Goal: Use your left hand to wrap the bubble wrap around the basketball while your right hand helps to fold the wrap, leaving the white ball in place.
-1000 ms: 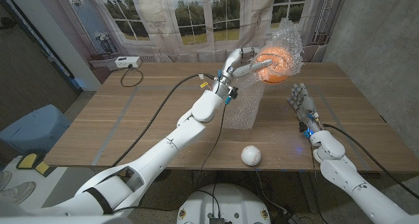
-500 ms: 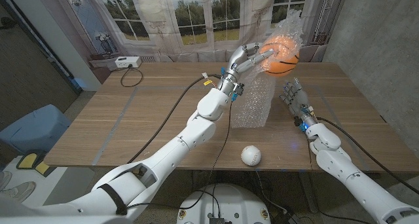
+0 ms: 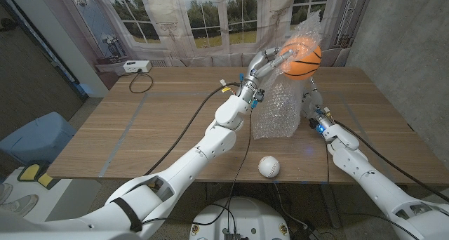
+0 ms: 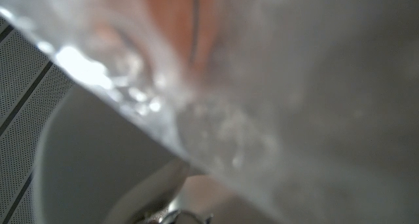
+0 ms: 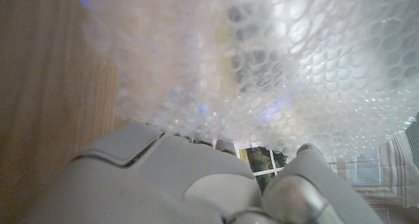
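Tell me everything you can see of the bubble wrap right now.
The bubble wrap is a clear, bubbled plastic sheet. Its top drapes over the orange basketball, which the left hand holds raised above the table. The rest hangs down as a crumpled curtain to the tabletop. The right hand is at its hanging edge; actual contact is unclear.

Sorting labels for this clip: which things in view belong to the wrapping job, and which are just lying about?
Job:
basketball, held up by the left hand
bubble wrap, hanging beneath it
right hand, at the wrap
white ball, to stay put

Lying about:
white box at the table's far edge
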You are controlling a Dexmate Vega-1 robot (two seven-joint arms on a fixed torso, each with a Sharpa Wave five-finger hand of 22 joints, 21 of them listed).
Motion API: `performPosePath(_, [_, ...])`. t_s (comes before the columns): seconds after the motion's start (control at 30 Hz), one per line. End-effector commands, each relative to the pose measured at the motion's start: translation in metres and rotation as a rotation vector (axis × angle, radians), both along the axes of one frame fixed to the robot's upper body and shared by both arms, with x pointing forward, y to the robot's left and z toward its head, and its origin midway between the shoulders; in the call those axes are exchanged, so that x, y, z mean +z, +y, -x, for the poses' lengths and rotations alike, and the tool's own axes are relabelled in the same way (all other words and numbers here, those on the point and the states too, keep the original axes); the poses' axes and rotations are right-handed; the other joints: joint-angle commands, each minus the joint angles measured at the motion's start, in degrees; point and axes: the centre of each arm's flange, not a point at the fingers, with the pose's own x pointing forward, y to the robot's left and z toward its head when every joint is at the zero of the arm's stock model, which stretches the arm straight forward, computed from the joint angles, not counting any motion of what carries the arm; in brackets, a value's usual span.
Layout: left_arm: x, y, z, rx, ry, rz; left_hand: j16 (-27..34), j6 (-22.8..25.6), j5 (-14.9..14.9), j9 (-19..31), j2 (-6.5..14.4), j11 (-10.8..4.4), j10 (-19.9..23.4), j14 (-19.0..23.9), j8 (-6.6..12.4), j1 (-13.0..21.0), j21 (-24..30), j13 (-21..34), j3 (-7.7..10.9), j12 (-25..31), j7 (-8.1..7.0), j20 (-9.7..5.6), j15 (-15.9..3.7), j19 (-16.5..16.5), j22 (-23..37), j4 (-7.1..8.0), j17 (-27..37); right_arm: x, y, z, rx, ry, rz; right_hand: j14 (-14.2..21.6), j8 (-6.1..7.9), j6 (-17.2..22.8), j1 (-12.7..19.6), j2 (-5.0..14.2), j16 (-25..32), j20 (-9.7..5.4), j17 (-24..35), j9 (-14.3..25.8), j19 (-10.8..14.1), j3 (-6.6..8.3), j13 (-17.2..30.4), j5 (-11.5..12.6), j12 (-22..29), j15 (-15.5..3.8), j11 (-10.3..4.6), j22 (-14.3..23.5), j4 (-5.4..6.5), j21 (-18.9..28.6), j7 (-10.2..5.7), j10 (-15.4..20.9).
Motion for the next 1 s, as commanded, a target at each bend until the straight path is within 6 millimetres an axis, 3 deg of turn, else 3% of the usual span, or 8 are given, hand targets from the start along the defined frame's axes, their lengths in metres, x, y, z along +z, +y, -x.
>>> performPosePath(0.03, [-0.002,-0.004,-0.009,0.032,0.030,0.009,-0.2,4.6,0.3,1.8,16.1,-5.37,5.1,9.0,-0.16,16.6,0.6,0.2,12.33,-0.2,-3.49,-1.94,-9.05,-0.4,0.0,-11.45,0.2,0.012,0.011,-0.001,0.319,-0.088,-0.087,8.9,1.04,5.7,1.2,0.76,1.9,-0.09,0.4,0.3,6.8,-0.52,0.4,1.0,1.3,0.37,0.94,0.6,-0.36,1.9,1.86,7.5])
performPosePath(0.1, [-0.002,-0.004,-0.010,0.042,0.033,0.012,-0.2,4.6,0.3,1.8,16.1,-5.38,5.1,9.0,-0.20,16.5,0.8,0.2,12.34,-0.3,-3.48,-1.91,-9.04,-0.5,0.0,-11.44,0.2,0.010,0.008,-0.001,0.320,-0.088,-0.105,13.0,1.70,8.9,2.5,1.68,3.0,-0.61,0.6,0.3,9.0,-0.20,0.5,1.0,1.7,0.17,1.22,0.8,-0.81,2.6,2.60,10.2])
performPosePath(0.2, [-0.003,-0.003,-0.010,0.052,0.037,0.017,-0.2,4.6,0.3,1.8,16.1,-5.45,5.2,9.0,-0.24,16.5,0.9,0.2,12.34,-0.4,-3.53,-1.89,-9.05,-0.6,-0.1,-11.44,0.2,0.007,0.003,0.000,0.312,-0.081,-0.126,19.6,2.65,13.9,7.8,5.29,5.4,-1.23,1.6,0.4,11.7,2.29,0.7,0.5,2.6,-0.99,0.90,1.2,-3.00,3.7,3.49,15.5])
performPosePath(0.33, [-0.003,0.000,-0.010,0.076,0.029,0.016,-0.3,4.7,0.2,1.8,16.1,-5.61,5.2,9.0,-0.26,16.5,1.1,0.2,12.34,-0.5,-3.55,-1.87,-9.04,-0.7,-0.1,-11.43,0.2,0.006,-0.004,0.004,0.275,-0.070,-0.124,30.3,3.84,23.4,18.7,11.85,11.5,-2.67,5.3,0.6,16.3,7.54,2.0,-3.0,5.6,-5.36,-0.14,1.8,-8.41,6.1,3.55,24.9])
performPosePath(0.47, [-0.004,0.004,-0.010,0.106,0.026,0.015,-0.3,4.7,0.2,1.8,16.1,-5.60,5.3,9.0,-0.32,16.4,1.3,0.2,12.35,-0.6,-3.67,-1.80,-9.02,-0.8,-0.2,-11.38,0.3,0.009,-0.010,0.009,0.223,-0.059,-0.104,37.7,5.44,33.2,28.9,14.59,19.3,-3.65,12.0,0.9,19.5,11.83,4.2,-4.5,10.8,-9.41,-2.22,2.3,-11.27,8.7,1.71,35.1])
performPosePath(0.53, [-0.004,0.007,-0.011,0.127,0.025,0.012,-0.4,4.7,0.2,1.8,16.1,-5.62,5.3,9.0,-0.35,16.3,1.4,0.2,12.37,-0.8,-3.69,-1.76,-9.01,-1.0,-0.2,-11.35,0.3,0.009,-0.012,0.012,0.190,-0.055,-0.093,40.7,6.12,37.4,34.8,15.32,24.5,-4.63,17.0,1.2,20.5,14.28,6.0,-4.9,13.7,-10.73,-2.94,2.6,-11.17,10.1,1.39,39.2])
performPosePath(0.7, [-0.007,0.013,-0.011,0.192,0.021,-0.005,-0.5,4.8,0.2,1.8,16.1,-5.58,5.6,8.9,-0.38,16.2,1.7,0.1,12.40,-0.9,-3.80,-1.72,-9.00,-1.1,-0.3,-11.35,0.2,0.013,-0.017,0.019,0.104,-0.032,-0.049,43.0,7.81,43.6,43.0,16.67,30.8,-6.12,24.4,1.7,21.2,17.71,9.6,-4.6,18.9,-12.89,-4.48,3.3,-10.73,12.5,0.02,44.7])
performPosePath(1.0, [-0.010,0.029,-0.010,0.376,0.013,-0.094,-0.5,5.2,0.1,1.7,15.9,-6.27,6.2,9.0,-0.41,16.0,2.4,-0.3,12.41,-1.4,-3.94,-1.35,-8.97,-1.3,-0.5,-11.32,0.4,0.036,-0.016,0.043,-0.133,0.072,0.226,42.9,7.92,44.2,44.5,17.09,31.1,-6.46,25.0,1.9,20.6,18.72,11.8,-4.4,20.6,-12.42,-4.36,3.6,-8.59,13.6,0.32,44.7])
